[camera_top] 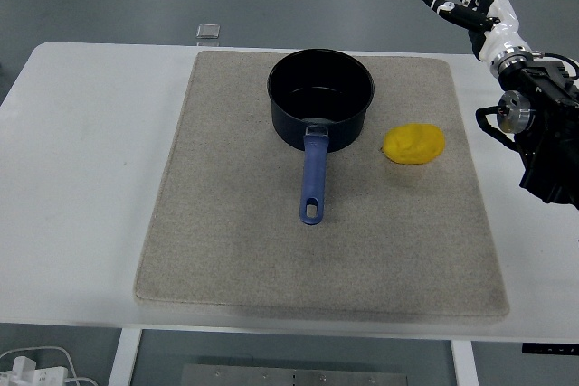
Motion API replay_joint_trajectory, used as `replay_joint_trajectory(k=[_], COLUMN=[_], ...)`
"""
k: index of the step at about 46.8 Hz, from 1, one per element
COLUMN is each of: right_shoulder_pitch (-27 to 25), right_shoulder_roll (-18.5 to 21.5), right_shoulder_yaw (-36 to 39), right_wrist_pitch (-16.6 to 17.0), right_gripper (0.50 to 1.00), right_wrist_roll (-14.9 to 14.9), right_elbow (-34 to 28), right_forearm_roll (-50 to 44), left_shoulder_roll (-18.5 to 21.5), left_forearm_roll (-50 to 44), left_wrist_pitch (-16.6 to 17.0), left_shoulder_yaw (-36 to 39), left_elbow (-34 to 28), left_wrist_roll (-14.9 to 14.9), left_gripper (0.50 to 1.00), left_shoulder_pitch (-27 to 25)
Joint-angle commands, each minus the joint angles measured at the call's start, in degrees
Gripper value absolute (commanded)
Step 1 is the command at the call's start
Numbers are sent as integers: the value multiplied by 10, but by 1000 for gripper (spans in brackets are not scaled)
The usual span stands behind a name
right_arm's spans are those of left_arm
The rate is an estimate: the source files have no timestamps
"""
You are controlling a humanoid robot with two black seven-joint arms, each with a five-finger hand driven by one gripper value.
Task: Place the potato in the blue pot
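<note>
Blue pot (pixel 320 97) empty, yellow potato (pixel 414 144) beside it

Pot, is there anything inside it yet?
Empty. The blue pot shows only its dark bare bottom, and the yellow potato lies outside on the mat, to its right.

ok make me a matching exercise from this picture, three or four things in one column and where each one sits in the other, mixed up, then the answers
Things:
1. pot
2. potato
3. right hand
4. small clear square object

Places:
A. raised with fingers spread, beyond the table's far right corner
B. on the mat, just right of the pot
C. just off the table's far edge, past the mat's far left corner
D. far middle of the mat, handle pointing toward the near edge

Pairs: 1-D, 2-B, 3-A, 4-C
</note>
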Motion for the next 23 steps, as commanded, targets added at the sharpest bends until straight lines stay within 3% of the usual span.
replay_joint_trajectory(k=[1, 10, 23], right_shoulder_pitch=[-1, -5, -15], right_shoulder_roll=[0, 0, 0], right_shoulder_yaw=[-2, -9, -27], right_wrist_pitch=[2, 10, 27], right_gripper=[944, 944, 944], right_wrist_roll=[0, 0, 2], right_elbow=[0, 18, 30], right_forearm_roll=[0, -9, -98], left_shoulder_roll=[0, 0, 0], left_forearm_roll=[0, 0, 0], left_wrist_pitch=[0, 0, 0], left_shoulder_yaw=[0, 0, 0], left_elbow=[-1, 0, 0], left_wrist_roll=[0, 0, 1], left_gripper=[999, 999, 999], left_shoulder_pitch=[0, 0, 1])
